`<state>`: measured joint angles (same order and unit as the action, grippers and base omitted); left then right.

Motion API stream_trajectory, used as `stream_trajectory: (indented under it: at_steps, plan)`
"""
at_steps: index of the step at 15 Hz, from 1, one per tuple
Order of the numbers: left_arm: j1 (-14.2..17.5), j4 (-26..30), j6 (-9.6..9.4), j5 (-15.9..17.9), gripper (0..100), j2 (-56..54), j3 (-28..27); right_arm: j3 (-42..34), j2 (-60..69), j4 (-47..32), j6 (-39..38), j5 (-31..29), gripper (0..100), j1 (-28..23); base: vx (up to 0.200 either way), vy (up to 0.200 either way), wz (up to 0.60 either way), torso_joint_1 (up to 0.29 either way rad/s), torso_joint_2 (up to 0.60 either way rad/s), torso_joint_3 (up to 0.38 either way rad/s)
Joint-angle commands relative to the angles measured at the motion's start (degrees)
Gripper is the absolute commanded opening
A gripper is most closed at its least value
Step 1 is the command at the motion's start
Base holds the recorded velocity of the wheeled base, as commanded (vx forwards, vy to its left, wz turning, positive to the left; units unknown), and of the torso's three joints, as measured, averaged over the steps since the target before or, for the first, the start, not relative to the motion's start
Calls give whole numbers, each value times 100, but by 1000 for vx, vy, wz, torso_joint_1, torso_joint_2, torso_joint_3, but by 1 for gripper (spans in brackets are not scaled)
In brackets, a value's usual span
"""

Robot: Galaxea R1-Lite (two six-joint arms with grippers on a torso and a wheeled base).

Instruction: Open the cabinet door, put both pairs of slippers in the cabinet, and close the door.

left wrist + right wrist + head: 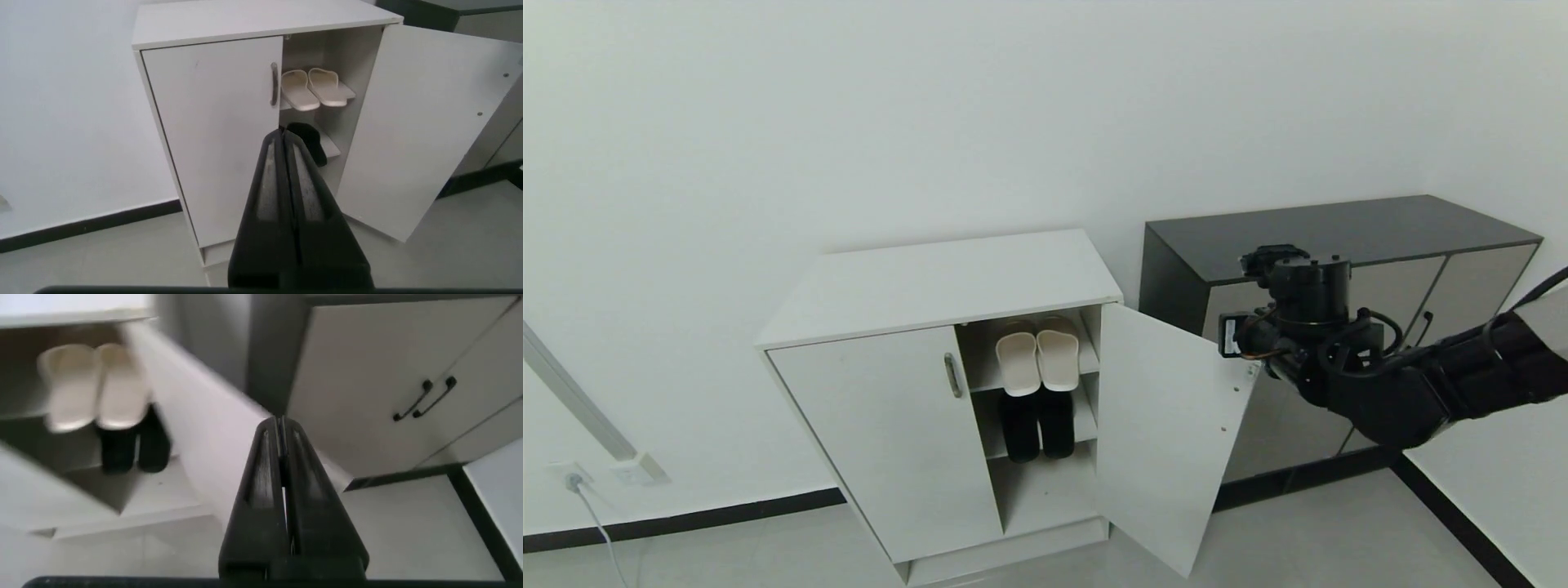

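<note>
The white cabinet (939, 286) stands against the wall with its left door (890, 433) closed and its right door (1168, 441) swung open. A white pair of slippers (1037, 359) lies on the upper shelf. A black pair (1037, 425) stands on the shelf below. My right arm hangs just beyond the open door's outer edge. The right gripper (282, 429) is shut and empty, close to the door panel (212, 433). My left gripper (283, 135) is also shut and empty, in front of the cabinet, facing the left door (216, 139) near its handle (274, 83).
A dark sideboard (1339, 237) with grey doors stands right of the white cabinet, close behind the open door. A wall socket with a cable (572, 478) sits low on the left. Bare floor lies in front of both cabinets.
</note>
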<state>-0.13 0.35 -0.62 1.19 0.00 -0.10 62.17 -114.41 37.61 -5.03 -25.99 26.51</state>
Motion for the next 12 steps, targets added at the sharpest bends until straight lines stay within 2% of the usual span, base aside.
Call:
stream_trajectory:
  at_steps: [1, 8, 12]
  plan:
    - [-4, 0, 1, -5, 0, 0, 1, 304, -495, 1, -24, 112, 0, -305, 0, 0, 0, 0, 0, 0]
    - [-4, 0, 1, 4, 0, 0, 1, 594, -785, -263, -411, 701, 0, -648, 0, 0, 0, 0, 0, 0]
    - [-4, 0, 1, 4, 0, 0, 1, 586, -820, -333, -446, 797, 0, -648, 0, 0, 0, 0, 0, 0]
